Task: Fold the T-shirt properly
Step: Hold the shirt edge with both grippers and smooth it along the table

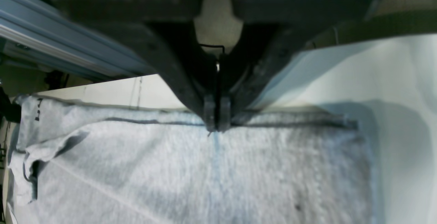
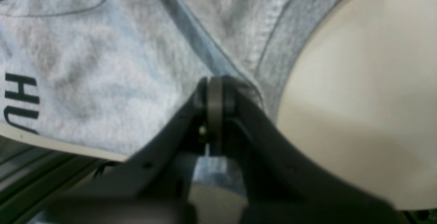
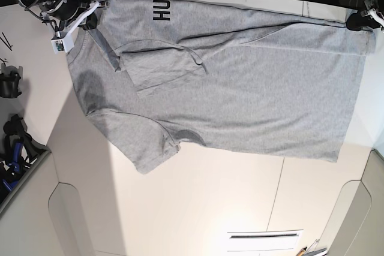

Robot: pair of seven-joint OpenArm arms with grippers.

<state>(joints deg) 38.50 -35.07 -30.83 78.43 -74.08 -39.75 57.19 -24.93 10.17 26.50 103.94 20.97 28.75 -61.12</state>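
Note:
The light grey T-shirt [image 3: 240, 88] lies stretched sideways across the far half of the white table, with a sleeve [image 3: 150, 148] pointing toward the near side. Dark lettering [image 3: 161, 10] shows near its far edge. My left gripper [image 3: 359, 21] is at the far right corner, shut on the hem [image 1: 217, 126], which runs taut to both sides of it. My right gripper [image 3: 90, 21] is at the far left corner, shut on the shirt's edge [image 2: 215, 84] beside a ribbed band [image 2: 283, 56]. Cloth [image 2: 102, 63] spreads away from its fingers.
The white table [image 3: 210, 208] has its far edge right behind both grippers. An aluminium rail [image 1: 68, 46] runs beyond that edge. Dark clamps and tools [image 3: 12, 82] sit off the left side. A white slotted panel [image 3: 264, 238] lies at the near edge.

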